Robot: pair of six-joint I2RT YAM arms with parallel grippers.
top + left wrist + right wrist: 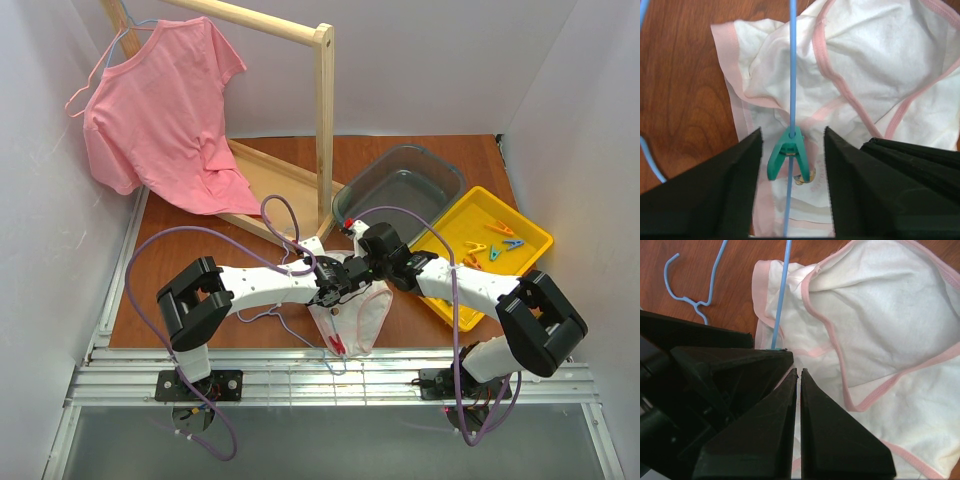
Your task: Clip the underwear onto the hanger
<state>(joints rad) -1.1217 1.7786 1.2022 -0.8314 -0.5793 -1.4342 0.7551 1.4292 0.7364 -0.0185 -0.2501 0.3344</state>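
Top overhead; wrist cams share underwear (880,75).

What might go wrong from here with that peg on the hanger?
The teal plastic clothespin sits inside the open left pincer. Whether it bites the white pink-trimmed fabric briefs as well as the thin light-blue wire hanger isn't clear, so lifting might drop them. The shut right pincer hangs close over the fabric and could drag it.

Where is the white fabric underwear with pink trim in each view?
Top external: the underwear sits just below picture centre.
Left wrist: upper centre and right.
Right wrist: right half.
Landmark: the thin light-blue wire hanger crossing its left edge, in both wrist views.
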